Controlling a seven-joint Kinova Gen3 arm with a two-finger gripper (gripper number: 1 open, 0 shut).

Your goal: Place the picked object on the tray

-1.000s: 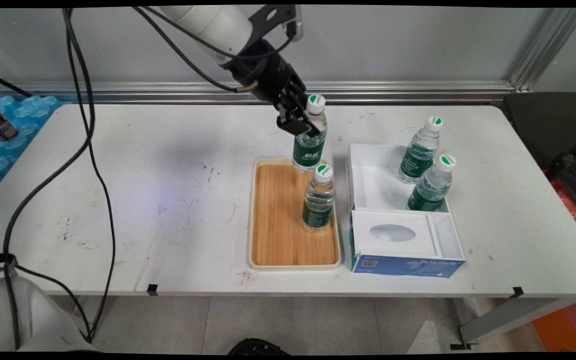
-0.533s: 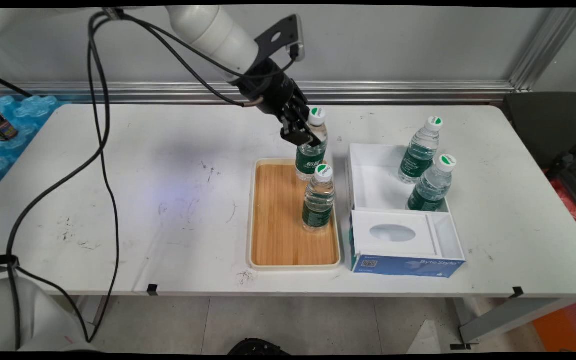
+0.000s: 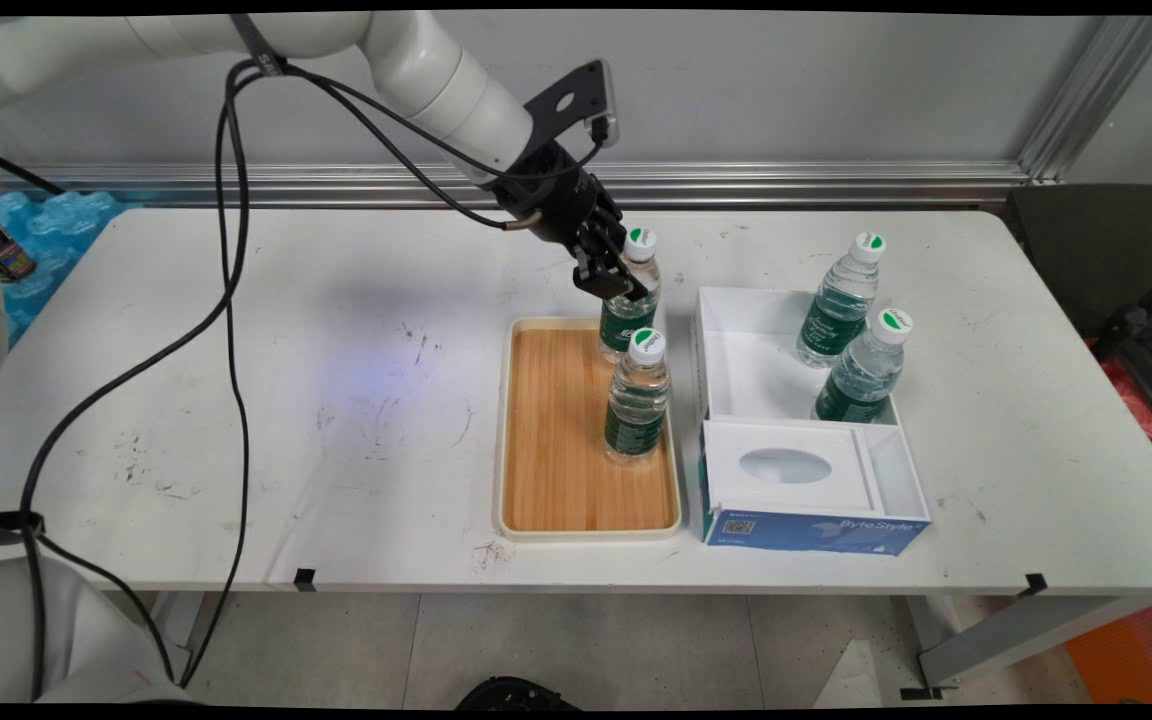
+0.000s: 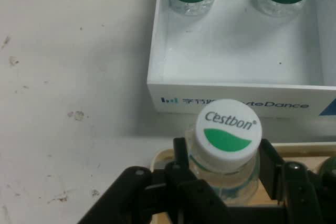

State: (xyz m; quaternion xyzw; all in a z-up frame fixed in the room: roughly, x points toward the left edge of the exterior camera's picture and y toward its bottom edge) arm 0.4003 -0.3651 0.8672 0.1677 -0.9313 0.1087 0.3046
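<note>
Fingers of the black two-finger gripper (image 3: 614, 283) are clamped on the neck and shoulder of a clear plastic water bottle with a green label and a white-and-green cap (image 3: 629, 300); in the hand view the same gripper (image 4: 223, 174) pinches just under the cap (image 4: 227, 131), one finger at each side. The held bottle sits over the far right corner of the shallow cream tray with a bamboo-coloured floor (image 3: 556, 430); whether its base rests on the tray or hangs just above cannot be told, because a second, matching bottle (image 3: 637, 399) stands upright in front and hides it.

That second bottle is very close to the held one. To the right of the tray stands an open white cardboard box with a blue front (image 3: 801, 470), and two more bottles of the same kind (image 3: 840, 298) (image 3: 866, 366) stand in its rear compartment. All of this is on the scuffed white table (image 3: 236, 400).

Risks, as I judge them: the grip is high on a smooth, tapering neck, so the bottle could swing or slip. With the neighbour so near, any sideways drift of the hand or bottle could knock it over. If the base lands on the tray's raised rim, the bottle may tip when let go.
</note>
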